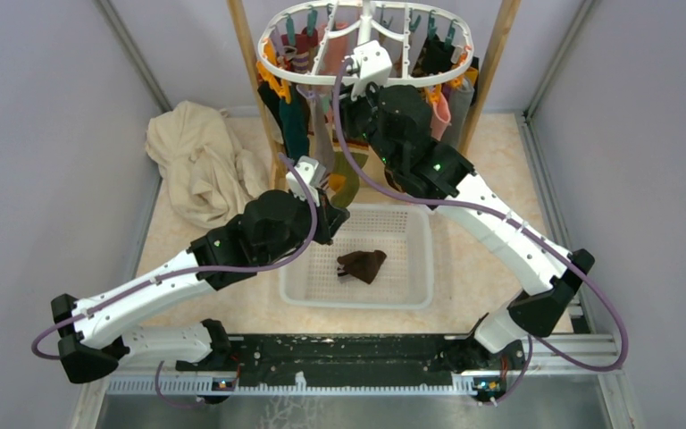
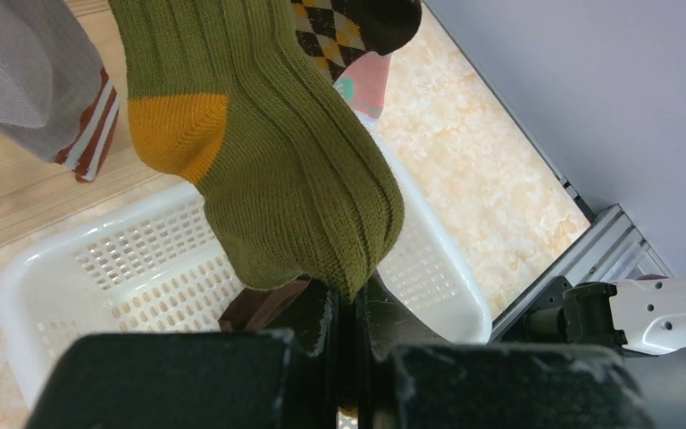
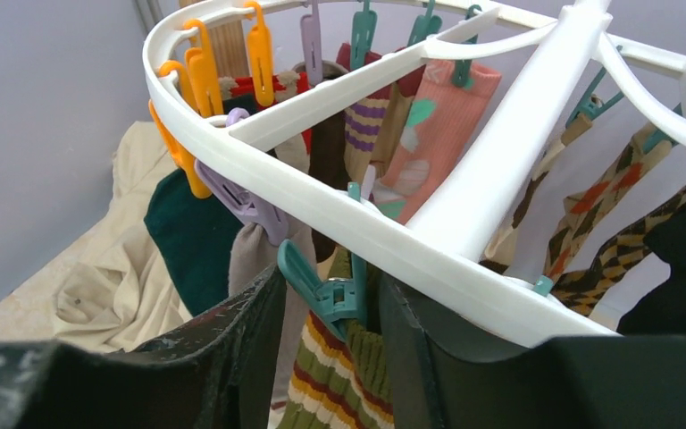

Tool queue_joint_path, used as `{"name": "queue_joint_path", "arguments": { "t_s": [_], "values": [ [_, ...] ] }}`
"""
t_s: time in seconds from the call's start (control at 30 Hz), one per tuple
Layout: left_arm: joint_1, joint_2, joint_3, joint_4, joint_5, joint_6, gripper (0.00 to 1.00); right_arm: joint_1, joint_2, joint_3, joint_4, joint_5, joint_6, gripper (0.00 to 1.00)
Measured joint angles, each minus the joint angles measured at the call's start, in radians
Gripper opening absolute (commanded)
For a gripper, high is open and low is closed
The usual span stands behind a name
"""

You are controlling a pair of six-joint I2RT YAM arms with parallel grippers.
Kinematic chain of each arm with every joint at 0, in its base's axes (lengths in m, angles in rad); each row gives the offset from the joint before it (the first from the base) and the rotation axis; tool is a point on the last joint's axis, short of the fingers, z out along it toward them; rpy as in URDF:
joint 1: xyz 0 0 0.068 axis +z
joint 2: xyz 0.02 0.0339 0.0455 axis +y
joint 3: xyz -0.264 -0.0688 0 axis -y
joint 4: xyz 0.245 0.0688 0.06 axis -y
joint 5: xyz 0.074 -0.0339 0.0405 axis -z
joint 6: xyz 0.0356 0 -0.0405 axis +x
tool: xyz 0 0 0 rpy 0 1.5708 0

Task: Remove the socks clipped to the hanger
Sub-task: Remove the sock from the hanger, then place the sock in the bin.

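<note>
Flanking a teal clip (image 3: 314, 279) just under the hanger (image 3: 232, 154) rim, the right gripper (image 3: 329, 290) has its jaws spread; whether they touch the clip I cannot tell. The clip bites a striped cuff (image 3: 339, 375). Squeeze the clip's handles squarely and fully before anything is pulled.

Left wrist view: well below the hanger, the left gripper (image 2: 347, 308) has its jaws pressed together on the toe of an olive sock (image 2: 277, 161), likely the one owning that cuff. Keep the pinch firm but the pull light; hauling against a shut clip would probably stretch the knit or swing the hanger.

Top view: other socks (image 1: 293, 125) hang clipped around the hanger. Beneath it on the counter sits a white basket (image 1: 290, 299) holding one brown sock (image 1: 362, 265), a sensible drop spot.
</note>
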Motion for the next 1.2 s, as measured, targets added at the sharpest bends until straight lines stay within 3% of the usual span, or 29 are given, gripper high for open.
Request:
{"name": "queue_joint_path", "arguments": {
  "t_s": [0.1,0.17,0.27,0.77,0.9,0.93,1.03,1.2],
  "values": [
    [0.000,-0.004,0.000,-0.001,0.000,-0.003,0.04,0.000,-0.001,-0.013,0.031,0.000,-0.001,0.32],
    [0.000,-0.008,0.000,-0.003,0.000,-0.004,0.04,0.000,-0.001,-0.025,0.049,-0.003,-0.001,0.13],
    [0.000,-0.012,0.000,-0.009,0.000,-0.006,0.04,-0.001,-0.001,-0.034,0.062,-0.001,-0.008,0.00],
    [0.000,-0.015,0.000,-0.019,0.000,-0.011,0.04,-0.001,-0.016,-0.078,0.116,0.003,-0.008,0.01],
    [0.000,-0.015,0.000,-0.022,0.001,-0.011,0.04,-0.001,-0.039,-0.123,0.137,0.006,-0.005,0.51],
    [0.000,-0.015,0.000,-0.022,0.002,-0.011,0.04,-0.001,-0.049,-0.139,0.138,0.002,-0.003,0.56],
    [0.000,-0.016,0.000,-0.023,0.005,-0.011,0.04,-0.001,-0.075,-0.196,0.143,-0.001,0.008,0.64],
    [0.000,-0.016,0.000,-0.035,0.013,-0.014,0.05,-0.002,-0.115,-0.283,0.141,-0.002,0.022,0.65]
  ]
}}
